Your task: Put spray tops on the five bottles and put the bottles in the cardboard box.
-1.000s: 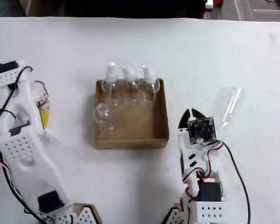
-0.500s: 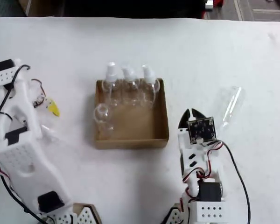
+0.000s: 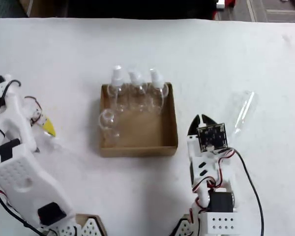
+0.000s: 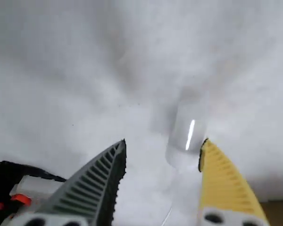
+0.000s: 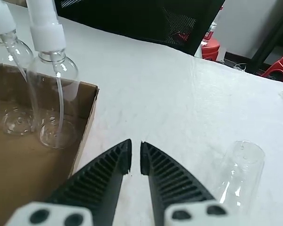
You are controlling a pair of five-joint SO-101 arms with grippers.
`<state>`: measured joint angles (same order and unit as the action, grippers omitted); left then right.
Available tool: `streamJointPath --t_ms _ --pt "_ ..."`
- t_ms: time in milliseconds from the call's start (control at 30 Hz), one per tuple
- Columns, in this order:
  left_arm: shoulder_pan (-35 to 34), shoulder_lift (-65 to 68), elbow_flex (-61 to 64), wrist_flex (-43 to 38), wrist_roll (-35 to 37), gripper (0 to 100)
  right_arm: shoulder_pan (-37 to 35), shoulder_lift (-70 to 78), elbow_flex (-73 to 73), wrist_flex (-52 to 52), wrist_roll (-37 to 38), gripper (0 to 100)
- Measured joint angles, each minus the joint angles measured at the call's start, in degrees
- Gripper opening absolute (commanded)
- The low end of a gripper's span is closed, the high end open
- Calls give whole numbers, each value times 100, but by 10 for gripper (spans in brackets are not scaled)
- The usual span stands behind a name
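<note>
From above: cardboard box [image 3: 137, 149] in the middle of the table [image 3: 211, 54], with three spray-topped bottles [image 3: 136, 91] upright in a row along its far wall and an uncapped bottle [image 3: 108, 122] standing by its left wall. Fifth bottle [image 3: 242, 112], also uncapped, lying on the table to the right, well apart from the box. Left gripper [image 3: 43, 123] low over the table left of the box; right gripper [image 3: 201, 120] near the box's near right corner. From the left wrist: jaws spread wide, grey finger [image 4: 101, 179] and yellow finger [image 4: 221, 183] either side of a spray top [image 4: 186, 134] on the table, close against the yellow one, contact impossible to tell. From the right wrist: jaws almost together, only a slit between, gripping nothing, aimed at bare table between the box and the fifth bottle.
</note>
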<state>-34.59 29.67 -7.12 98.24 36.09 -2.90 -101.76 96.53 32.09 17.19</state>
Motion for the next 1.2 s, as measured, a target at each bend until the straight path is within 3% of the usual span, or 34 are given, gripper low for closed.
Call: streamJointPath --t_ms 367,733,967,1200 --pt "9 0 281 -905 571 234 0 0 0 0 0 24" --pt "246 440 -44 -765 571 229 0 0 0 0 0 24" --pt "299 1029 -985 -246 580 13 0 0 0 0 0 24" --pt "299 1565 -1626 97 589 22 0 0 0 0 0 24"
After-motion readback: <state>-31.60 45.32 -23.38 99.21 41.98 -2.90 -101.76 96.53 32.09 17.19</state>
